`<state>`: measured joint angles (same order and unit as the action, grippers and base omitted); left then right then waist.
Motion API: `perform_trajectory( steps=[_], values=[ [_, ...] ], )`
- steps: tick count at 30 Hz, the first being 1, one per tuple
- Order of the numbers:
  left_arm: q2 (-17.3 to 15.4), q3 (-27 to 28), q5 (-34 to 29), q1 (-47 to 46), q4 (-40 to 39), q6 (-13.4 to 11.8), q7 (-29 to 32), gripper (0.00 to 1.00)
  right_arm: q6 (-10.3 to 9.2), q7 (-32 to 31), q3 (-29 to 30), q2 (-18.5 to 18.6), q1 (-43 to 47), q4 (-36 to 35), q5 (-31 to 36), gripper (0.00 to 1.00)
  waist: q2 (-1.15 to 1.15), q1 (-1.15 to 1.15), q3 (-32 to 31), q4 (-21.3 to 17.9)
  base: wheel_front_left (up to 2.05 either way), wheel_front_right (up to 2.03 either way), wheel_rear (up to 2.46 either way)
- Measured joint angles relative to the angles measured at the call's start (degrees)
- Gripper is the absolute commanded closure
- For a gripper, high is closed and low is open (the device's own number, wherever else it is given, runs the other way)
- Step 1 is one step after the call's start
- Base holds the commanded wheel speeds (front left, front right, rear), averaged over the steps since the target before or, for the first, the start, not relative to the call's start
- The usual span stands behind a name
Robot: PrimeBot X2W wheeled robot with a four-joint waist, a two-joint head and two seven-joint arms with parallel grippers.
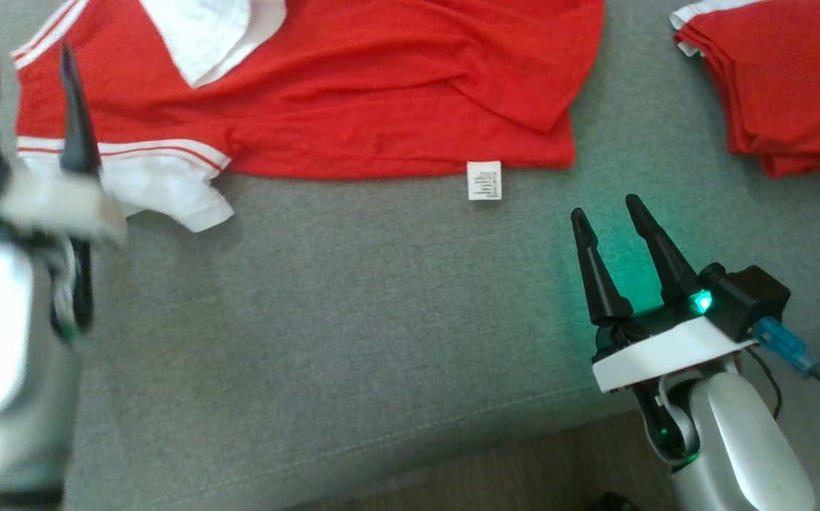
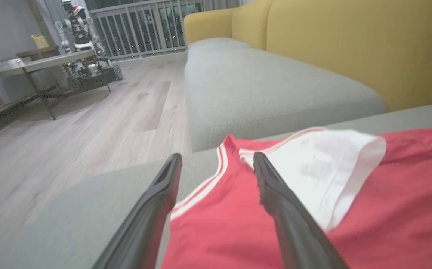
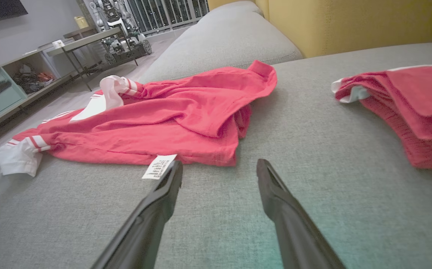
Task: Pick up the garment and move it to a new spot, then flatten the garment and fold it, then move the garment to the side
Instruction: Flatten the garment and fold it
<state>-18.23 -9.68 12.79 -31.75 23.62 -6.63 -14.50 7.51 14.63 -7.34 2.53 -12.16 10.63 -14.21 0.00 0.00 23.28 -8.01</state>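
Observation:
A red garment (image 1: 353,92) with white sleeves and striped trim lies rumpled across the far part of the grey sofa cushion (image 1: 353,341), its white care label (image 1: 484,180) hanging at the near hem. My left gripper (image 1: 27,60) hovers open over the garment's left sleeve, with nothing between its fingers; in the left wrist view the gripper (image 2: 218,160) stands above the striped edge of the garment (image 2: 388,209). My right gripper (image 1: 607,207) rests open just near of the garment's right hem, and the right wrist view shows the gripper (image 3: 219,168) near the label (image 3: 159,166).
A second red garment (image 1: 786,85) lies folded at the far right of the cushion. The cushion's front edge and wooden floor (image 1: 495,475) run along the bottom. A yellow sofa back (image 2: 350,45), a further grey cushion (image 2: 261,89) and a low table (image 2: 44,65) stand beyond.

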Motion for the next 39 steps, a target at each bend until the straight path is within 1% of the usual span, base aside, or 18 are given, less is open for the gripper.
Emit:
perform_trajectory(
  steps=[3, 4, 7, 10, 14, 19, 26, 29, 31, 35, 36, 37, 38, 39],
  values=[
    [1.71, 1.64, 1.81, 8.78, -3.47, -0.75, -0.05, 0.0, 0.0, 0.0, 0.02, 0.01, -0.01, 0.05, 0.0, 0.0, 0.0, 0.0, -0.75, 0.76, 0.0, 0.0, 0.0],
    [1.71, 1.64, 1.81, 8.78, -3.47, -0.75, -0.05, 0.0, 0.0, 0.0, 0.02, 0.01, -0.01, 0.05, 0.0, 0.0, 0.0, 0.0, -0.75, 0.76, 0.0, 0.0, 0.0],
    [3.82, 2.11, 2.91, 14.36, -4.17, -0.93, -0.04, 0.0, 0.0, 0.0, 0.05, 0.01, 0.05, 0.18, 0.0, 0.0, 0.0, 0.0, -1.67, 1.11, 0.0, 0.0, 0.0],
    [5.24, 2.03, 2.92, 16.22, -3.21, -0.93, -0.04, 0.0, 0.0, 0.0, 0.03, 0.02, 0.25, 0.46, 0.0, 0.0, 0.0, 0.0, -2.73, 1.39, 0.0, 0.0, 0.0],
    [5.95, 1.67, 3.05, 15.9, 1.19, -0.85, -0.05, 0.0, 0.0, 0.0, -0.26, 0.02, 1.82, 0.78, 0.1, 0.0, 0.0, 0.0, -4.27, 1.62, 0.0, 0.0, 0.0],
    [6.81, 1.02, 3.09, 13.51, 7.46, 0.11, -0.05, 0.0, 0.0, 0.0, -0.22, 0.02, 2.71, 0.76, 0.81, 0.0, 0.0, 0.0, -5.67, 1.72, 0.0, 0.0, 0.0],
    [8.0, 0.73, 2.78, 8.27, 12.09, 1.14, -0.05, 0.0, 0.0, 0.0, -0.22, 0.02, 2.7, 0.69, 1.71, 0.0, 0.0, 0.0, -5.13, 1.57, 0.0, 0.0, 0.0],
    [8.29, 0.76, 2.43, 6.42, 14.9, 1.2, -0.05, 0.0, 0.0, 0.0, -0.23, 0.02, 2.69, 0.69, 2.05, 0.0, 0.0, 0.0, -4.72, 1.54, 0.0, 0.0, 0.0],
    [8.54, 0.58, 2.42, 5.37, 18.17, 1.68, -0.07, 0.0, 0.0, 0.0, -0.29, 0.02, 2.68, 0.69, 2.05, 0.0, 0.0, 0.0, -4.58, 1.42, 0.0, 0.0, 0.0],
    [9.05, 0.55, 2.91, 2.91, 21.92, 2.87, -0.24, 0.0, 0.0, 0.0, -0.46, 0.02, 2.57, 0.69, 2.05, 0.0, 0.0, 0.0, -4.56, 1.0, 0.0, 0.0, 0.0],
    [9.21, 0.53, 3.21, 2.26, 22.67, 3.36, -0.24, 0.02, 0.0, 0.0, -0.46, 0.02, 2.55, 0.69, 2.05, 0.0, 0.0, 0.0, -4.56, 0.97, 0.0, 0.0, 0.0],
    [9.28, 0.48, 3.47, 1.77, 23.17, 3.81, -0.24, 0.54, 0.0, 0.0, -0.45, 0.02, 2.5, 0.69, 2.05, 0.0, 0.0, 0.0, -4.56, 0.98, 0.0, 0.0, 0.0],
    [9.42, 0.36, 3.47, 1.51, 23.59, 4.42, -0.24, 1.0, 0.0, 0.0, -0.45, 0.02, 2.45, 0.7, 2.05, 0.0, 0.0, 0.0, -4.59, 1.04, 0.0, 0.0, 0.0],
    [9.56, 0.22, 3.52, 1.31, 24.09, 4.99, -0.25, 1.0, 0.0, 0.0, -0.43, 0.02, 2.41, 0.7, 2.05, 0.0, 0.0, 0.0, -4.67, 1.14, 0.0, 0.0, 0.0]
  ],
)
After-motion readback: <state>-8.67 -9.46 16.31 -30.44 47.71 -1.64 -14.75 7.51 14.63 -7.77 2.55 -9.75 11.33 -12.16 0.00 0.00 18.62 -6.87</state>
